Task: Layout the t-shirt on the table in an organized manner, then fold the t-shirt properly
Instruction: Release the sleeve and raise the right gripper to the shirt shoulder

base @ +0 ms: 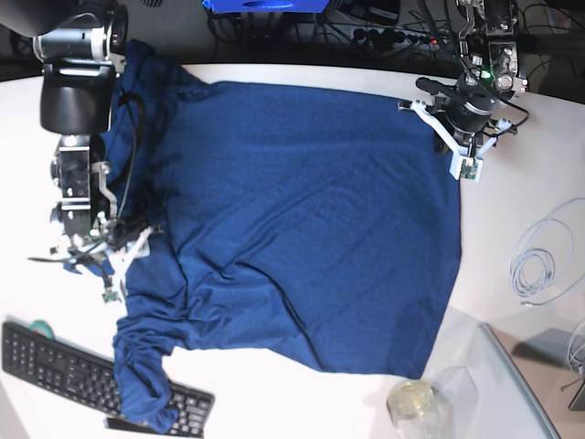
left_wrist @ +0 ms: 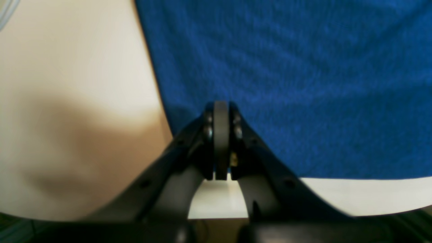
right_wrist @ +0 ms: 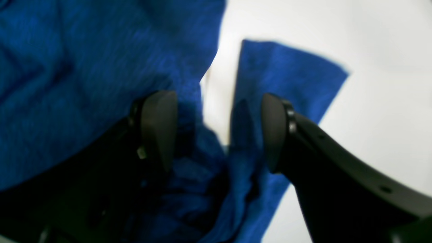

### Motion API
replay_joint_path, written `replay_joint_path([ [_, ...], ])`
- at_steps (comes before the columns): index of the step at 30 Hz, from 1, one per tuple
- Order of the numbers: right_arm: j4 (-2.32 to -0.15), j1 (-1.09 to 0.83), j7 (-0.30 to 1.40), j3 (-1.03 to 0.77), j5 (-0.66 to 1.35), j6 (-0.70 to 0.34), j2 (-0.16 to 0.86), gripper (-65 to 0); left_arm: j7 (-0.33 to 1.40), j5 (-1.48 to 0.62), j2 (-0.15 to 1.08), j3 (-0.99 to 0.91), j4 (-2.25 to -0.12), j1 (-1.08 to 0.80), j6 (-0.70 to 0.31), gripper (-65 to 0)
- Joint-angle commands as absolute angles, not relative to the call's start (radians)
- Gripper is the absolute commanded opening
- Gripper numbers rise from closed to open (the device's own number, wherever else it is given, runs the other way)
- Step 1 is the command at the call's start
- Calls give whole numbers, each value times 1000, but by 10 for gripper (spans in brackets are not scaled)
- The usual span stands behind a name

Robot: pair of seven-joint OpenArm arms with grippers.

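Observation:
The dark blue t-shirt lies spread over the white table, mostly flat, with bunched folds along its left side. One sleeve droops onto the keyboard. My right gripper is open at the shirt's left edge, its fingers either side of crumpled cloth and a flat blue flap. In the base view this right gripper sits low on the cloth. My left gripper is shut, with no cloth visibly pinched, at the shirt's far right corner beside bare table. The base view shows the left gripper there.
A black keyboard lies at the front left, with a small green roll beside it. A glass jar stands at the front right near a grey stand. A coiled white cable lies at the right.

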State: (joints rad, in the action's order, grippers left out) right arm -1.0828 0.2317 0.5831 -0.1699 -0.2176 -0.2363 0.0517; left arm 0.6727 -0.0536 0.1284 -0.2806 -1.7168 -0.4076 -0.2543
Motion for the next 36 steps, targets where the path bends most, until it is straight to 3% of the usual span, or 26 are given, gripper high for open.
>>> replay_joint_path([
  [1, -1098, 254, 572, -170, -220, -239, 58, -296, 661, -54, 137, -286, -1713, -406, -246, -650],
  [9, -1237, 213, 576, -170, -219, -243, 25, -296, 657, -56, 156, -286, -1620, -384, -246, -650],
  [18, -1041, 271, 572, -174, -147, -282, 31, -299, 657, -54, 159, -286, -1620, -372, -246, -650],
  [20, -1027, 277, 572, -174, -117, -282, 50, -354, 657, -54, 159, -286, -1620, -372, -246, -650],
  [25, -1024, 289, 572, -174, -102, -282, 62, -626, 657, -54, 159, -286, -1618, -374, -246, -650],
  [27, -1023, 308, 572, -174, -102, -282, 68, -650, 657, -54, 160, -286, -1618, -375, -246, -650],
  [36, -975, 455, 567, -165, -104, -282, 139, -645, 657, -54, 176, -286, -1618, -381, -246, -650],
])
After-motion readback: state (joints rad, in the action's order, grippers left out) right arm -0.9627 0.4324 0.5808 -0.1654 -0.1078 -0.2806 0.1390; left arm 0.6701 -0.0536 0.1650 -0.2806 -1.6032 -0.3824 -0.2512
